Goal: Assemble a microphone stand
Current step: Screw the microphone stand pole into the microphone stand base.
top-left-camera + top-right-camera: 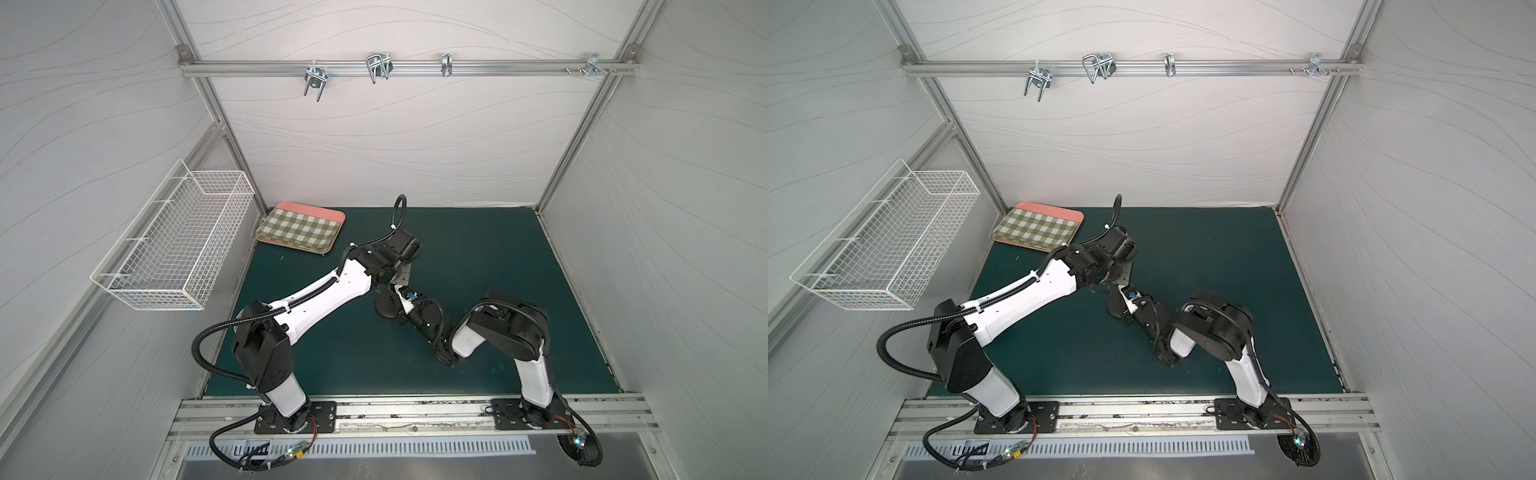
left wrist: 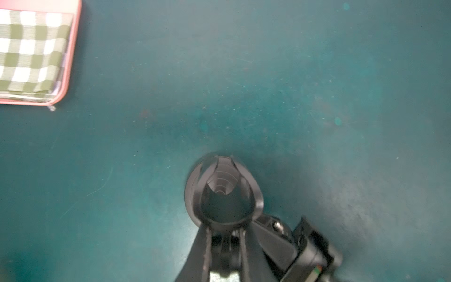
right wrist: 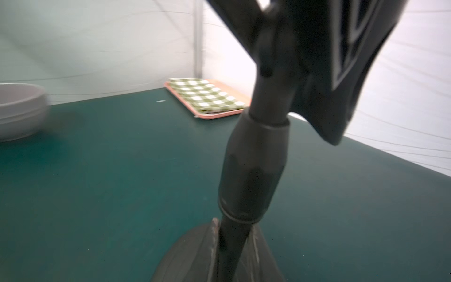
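1. The microphone stand sits near the middle of the green mat, a little toward 6 o'clock, in both top views. The two arms largely cover it.
2. Its disc base lies flat on the mat. The rod, with a thicker collar partway up, rises from the middle of the base. Whether it is fully seated there cannot be told.
3. The right gripper reaches in from 4 o'clock, and its jaws are clamped on the thin foot of the rod just above the base.
4. The left gripper comes from 8 o'clock and points down over the stand, its jaws closed on the top of the rod just under the U-shaped clip.
5. A pink tray holding a folded green-checked cloth lies at 10 o'clock from the stand, well apart, in the mat's far corner.
6. A white wire basket hangs on the wall at 9 o'clock.
7. A grey bowl shows blurred in the right wrist view, well apart from the stand.
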{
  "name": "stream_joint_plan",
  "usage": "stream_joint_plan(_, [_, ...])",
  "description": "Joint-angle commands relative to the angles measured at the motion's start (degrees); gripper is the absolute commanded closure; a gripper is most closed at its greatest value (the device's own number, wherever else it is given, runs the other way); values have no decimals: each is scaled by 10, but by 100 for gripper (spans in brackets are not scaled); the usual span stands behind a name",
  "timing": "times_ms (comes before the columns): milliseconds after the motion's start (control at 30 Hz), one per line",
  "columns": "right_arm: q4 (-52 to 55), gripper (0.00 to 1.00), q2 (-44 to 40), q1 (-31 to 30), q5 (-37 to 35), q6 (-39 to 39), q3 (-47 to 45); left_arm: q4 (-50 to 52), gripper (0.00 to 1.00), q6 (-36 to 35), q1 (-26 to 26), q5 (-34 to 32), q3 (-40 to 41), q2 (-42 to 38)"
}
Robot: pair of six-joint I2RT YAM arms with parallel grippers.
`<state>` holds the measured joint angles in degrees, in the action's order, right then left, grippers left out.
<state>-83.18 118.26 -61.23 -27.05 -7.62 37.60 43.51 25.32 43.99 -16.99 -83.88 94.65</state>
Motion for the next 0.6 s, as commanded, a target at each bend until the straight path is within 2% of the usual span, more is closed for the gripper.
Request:
stream_joint_plan(0, [37,90,32,-40,-87,-85,26,-23,97,14,15,73,4,17])
stream_joint_plan(67, [37,80,29,-40,-74,-80,24,-25,97,14,14,71,7,14])
stream_joint_plan(100, [37,70,25,-35,-50,-78,19,-25,97,13,14,71,7,15])
stream_joint_plan(200, [37,46,-5,-7,63,-59,-20,-25,97,13,14,73,6,16])
stream_joint_plan(233, [37,41,-17,7,107,-52,-35,-25,97,12,14,73,5,15])
stream_joint_plan(367, [39,39,-56,94,284,3,-80,-29,97,11,14,74,5,13])
stream_joint_plan(500, [38,39,-62,196,536,39,-76,-27,97,9,13,74,6,13])
stream_joint_plan(567, [38,39,-52,242,654,83,-51,-26,97,9,13,74,6,12])
